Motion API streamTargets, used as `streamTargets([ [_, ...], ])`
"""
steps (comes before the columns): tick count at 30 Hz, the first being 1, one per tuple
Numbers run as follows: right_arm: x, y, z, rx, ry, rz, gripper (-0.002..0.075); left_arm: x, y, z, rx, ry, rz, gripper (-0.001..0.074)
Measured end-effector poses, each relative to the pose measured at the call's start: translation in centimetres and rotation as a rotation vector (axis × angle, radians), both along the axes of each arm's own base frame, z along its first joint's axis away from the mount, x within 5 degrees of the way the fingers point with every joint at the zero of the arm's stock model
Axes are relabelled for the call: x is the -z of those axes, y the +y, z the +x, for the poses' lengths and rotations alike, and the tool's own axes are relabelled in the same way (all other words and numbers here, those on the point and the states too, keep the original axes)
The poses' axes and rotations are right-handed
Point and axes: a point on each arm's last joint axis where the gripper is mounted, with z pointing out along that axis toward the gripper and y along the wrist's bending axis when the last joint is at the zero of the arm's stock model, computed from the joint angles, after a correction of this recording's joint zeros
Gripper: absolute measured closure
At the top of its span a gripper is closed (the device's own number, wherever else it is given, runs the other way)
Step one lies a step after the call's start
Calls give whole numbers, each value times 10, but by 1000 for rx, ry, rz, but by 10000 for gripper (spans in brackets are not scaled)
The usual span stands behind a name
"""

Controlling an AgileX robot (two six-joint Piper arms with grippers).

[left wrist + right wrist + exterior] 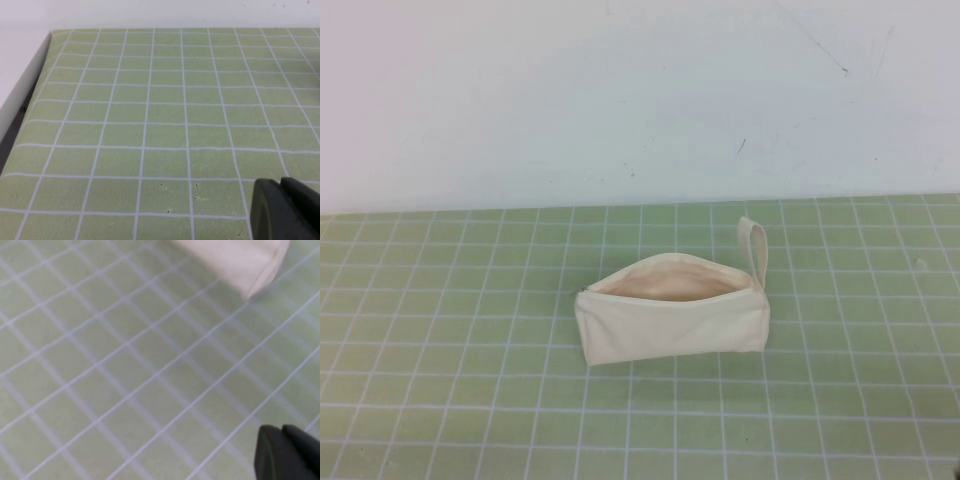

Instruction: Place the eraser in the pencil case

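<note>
From the high view I count 1 pencil case (670, 320) on my counter, a green mat (440, 380) ruled with a white grid. The case sits about midway between the left and right edges, somewhat nearer the far edge than the near one, well apart from every corner. It stands on its long side with its mouth unzipped and gaping upward, showing a pale beige lining. 1 loop strap (754, 248) rises from its right end, toward the far edge where the white wall (620, 90) begins. I count 0 erasers here; whether one lies inside the case I cannot tell. Neither of my 2 pincers appears in this view.

From my left wrist view, my left gripper (286, 210) shows only as a dark tip over bare mat, at the picture's lower right. It is closed.

From my right wrist view, my right gripper (287, 452) is likewise 1 dark tip above the grid, and it is closed too. 1 corner of the pencil case (240, 260) shows, apart from that tip.
</note>
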Motion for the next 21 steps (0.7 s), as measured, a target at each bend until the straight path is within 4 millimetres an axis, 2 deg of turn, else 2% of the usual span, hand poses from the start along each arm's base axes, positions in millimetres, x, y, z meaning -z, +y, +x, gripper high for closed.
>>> streamTargets([
  [5,28,-13,-22,10,74,22,726,0,0,0,0,0,0,736],
  [10,47,-18,-30,14,146,-5,726,0,0,0,0,0,0,736],
  [21,43,-21,-35,18,113,34,726,0,0,0,0,0,0,736],
])
